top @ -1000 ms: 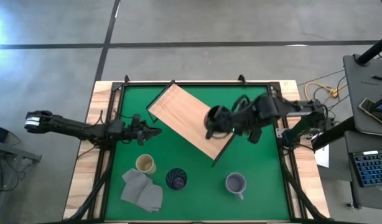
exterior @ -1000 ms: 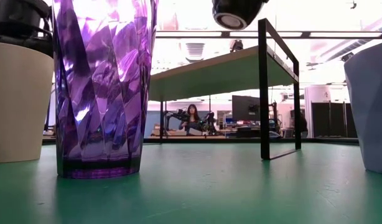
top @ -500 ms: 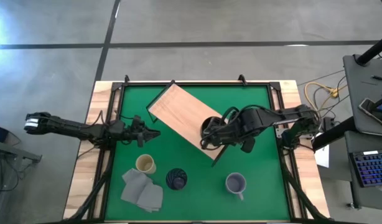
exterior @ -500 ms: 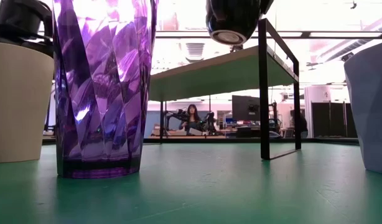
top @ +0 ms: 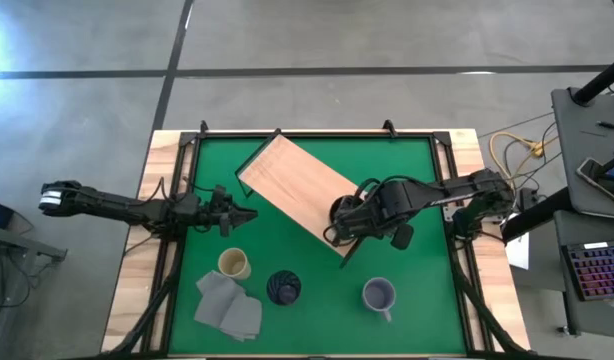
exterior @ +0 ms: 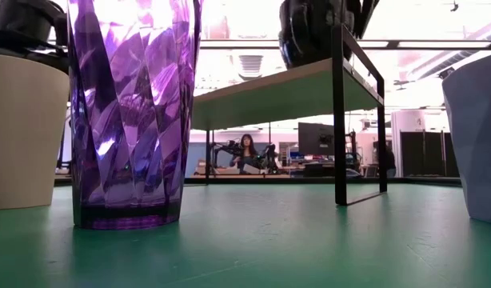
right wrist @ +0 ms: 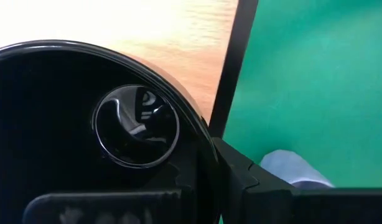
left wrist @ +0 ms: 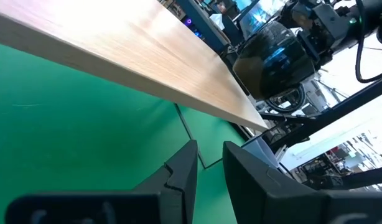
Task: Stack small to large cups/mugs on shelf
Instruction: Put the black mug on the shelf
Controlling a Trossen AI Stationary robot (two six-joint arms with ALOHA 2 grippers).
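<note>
High view, centre-right: right end effector [top: 345, 218] gripping black-green mug [top: 343, 213], hovering it at shelf [top: 292, 185] end for placing; left end effector [top: 235, 214] idling, nearly closed.

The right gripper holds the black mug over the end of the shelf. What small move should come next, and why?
Probably lower it a little and set it down. The right gripper holds the black mug over the shelf near its end, and the low view shows the mug close to the board, though contact cannot be judged. The left gripper waits beside the shelf.
</note>
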